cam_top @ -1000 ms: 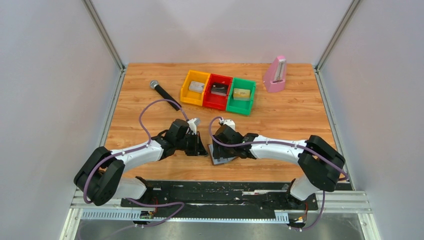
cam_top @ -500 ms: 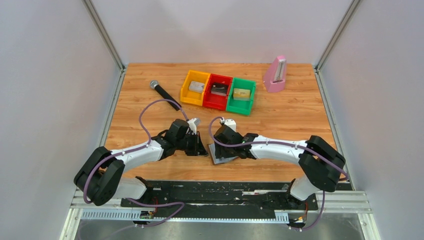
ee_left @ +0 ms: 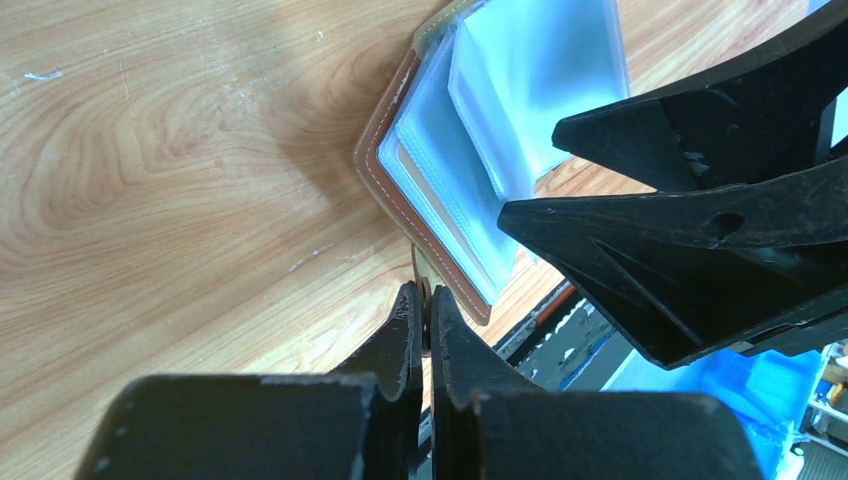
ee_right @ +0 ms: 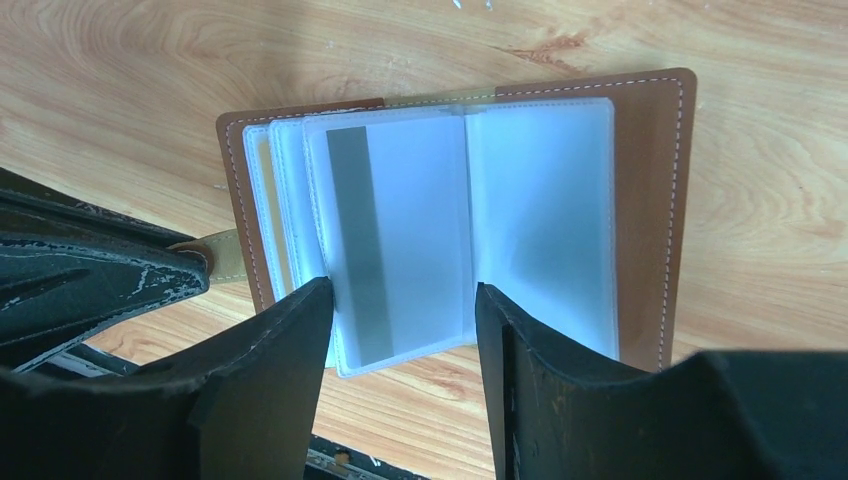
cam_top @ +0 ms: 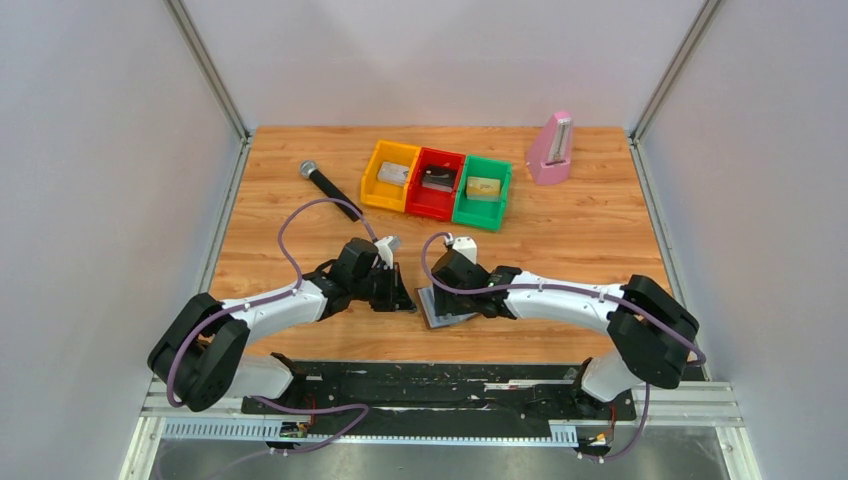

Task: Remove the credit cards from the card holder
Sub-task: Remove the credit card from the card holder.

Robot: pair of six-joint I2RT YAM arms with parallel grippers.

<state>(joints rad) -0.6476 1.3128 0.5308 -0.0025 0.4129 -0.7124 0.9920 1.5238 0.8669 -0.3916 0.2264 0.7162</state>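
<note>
While left pincer (ee_left: 425,300) stays clamped on card holder (ee_right: 650,200), right pincer (ee_right: 400,295) has shifted.

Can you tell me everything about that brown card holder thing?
The card holder lies open on the wooden table. It looks like brown leather with pale stitching round the rim, with frosted plastic sleeves inside; one shows a grey stripe. The left gripper is shut on its tan tab, and the right gripper hangs open over the sleeves.
</note>
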